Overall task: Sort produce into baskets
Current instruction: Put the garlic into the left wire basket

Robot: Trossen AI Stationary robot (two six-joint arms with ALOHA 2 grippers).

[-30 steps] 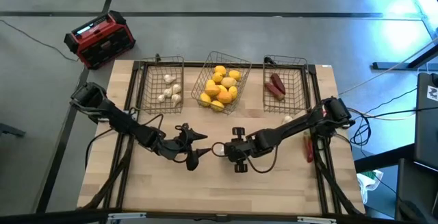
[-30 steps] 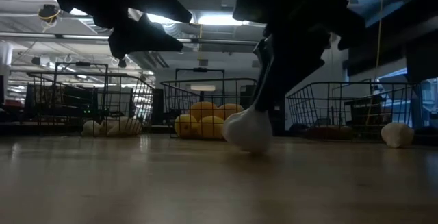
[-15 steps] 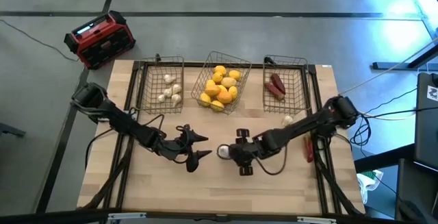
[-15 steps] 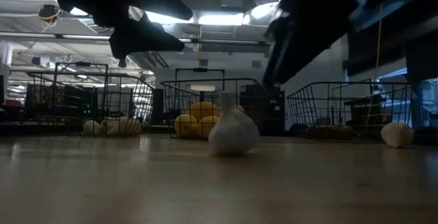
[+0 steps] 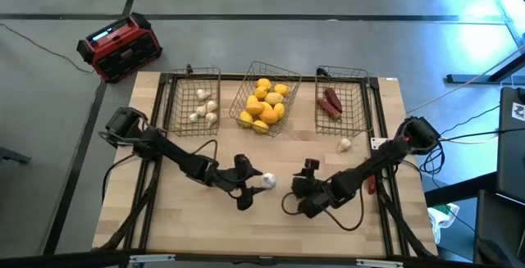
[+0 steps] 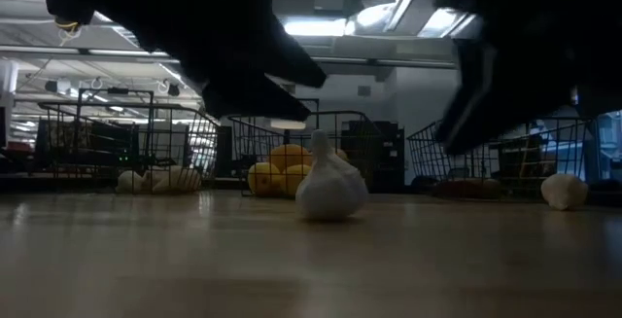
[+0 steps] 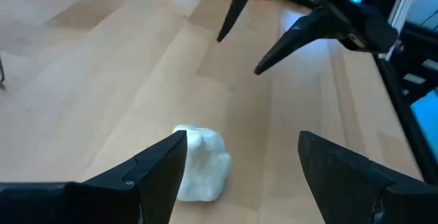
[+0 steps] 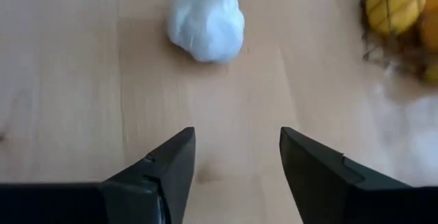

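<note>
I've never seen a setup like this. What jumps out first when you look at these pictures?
Probably the lone white bulb sitting on the bare wood mid-table, with two dark arms bent toward it: the left tool open right beside it, the right tool open a little way off. Behind it, three wire baskets line the table's far edge, and the middle basket catches the eye with its heap of yellow and orange fruit.

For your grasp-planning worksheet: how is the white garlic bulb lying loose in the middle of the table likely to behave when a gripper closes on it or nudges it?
The garlic bulb rests on a rounded belly, so a nudge would probably rock or roll it. Its tapered stem points up, so fingers may slip off up there. It looks small, likely light, and its papery-looking skin may tear.
</note>
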